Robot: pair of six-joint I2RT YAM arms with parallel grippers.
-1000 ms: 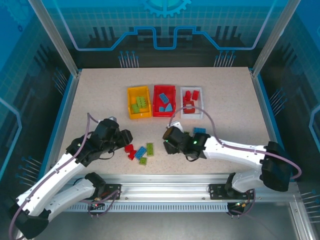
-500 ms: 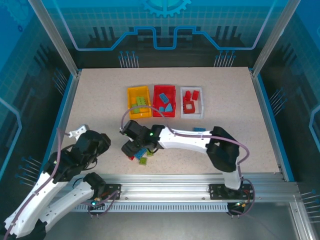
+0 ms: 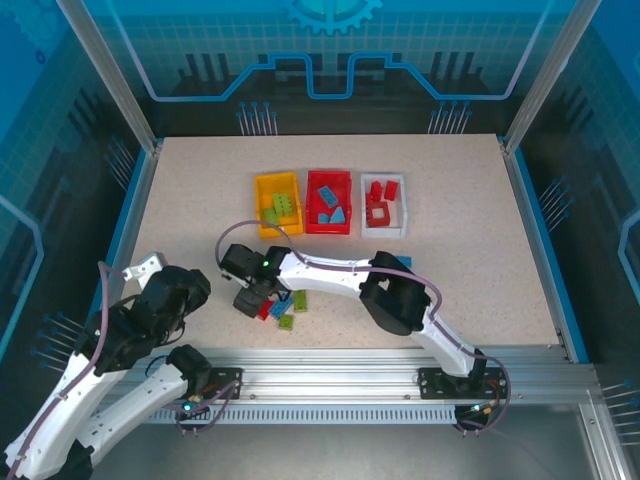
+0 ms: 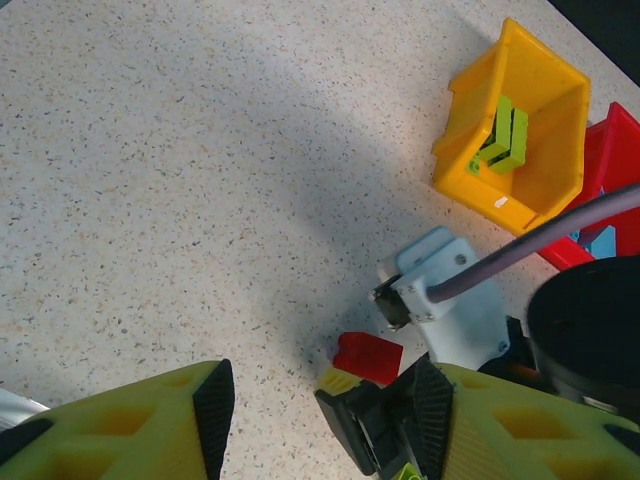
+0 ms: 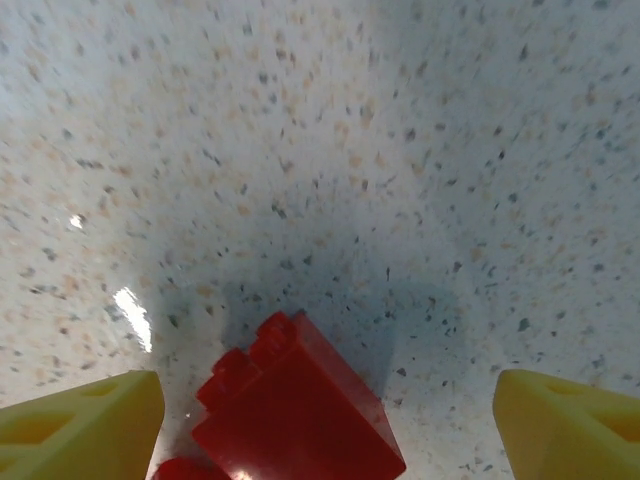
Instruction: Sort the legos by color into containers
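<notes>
Three bins stand in a row at mid-table: a yellow-orange bin [image 3: 278, 228] with green legos, a red bin [image 3: 329, 225] with blue ones, a white bin [image 3: 384, 228] with red ones. Loose legos lie near the front: a red brick [image 3: 265, 311], a blue one [image 3: 280, 305], green ones [image 3: 300, 299] [image 3: 286, 321]. My right gripper [image 3: 250, 299] reaches far left and hangs open just over the red brick [image 5: 295, 410], one finger [image 5: 80, 420] on each side and apart from it. My left gripper [image 3: 190, 283] is open and empty, left of the pile; the red brick [image 4: 368, 357] lies ahead of it.
Another blue brick [image 3: 400, 261] lies beside the right arm's forearm. The right arm spans the front middle of the table. In the left wrist view the right wrist's white housing [image 4: 450, 305] and its cable sit close in front, with the yellow-orange bin [image 4: 515, 130] beyond.
The right arm has swung from the middle of the table leftward onto the loose red bricks. The left arm has pulled back to the left, away from the pile.
</notes>
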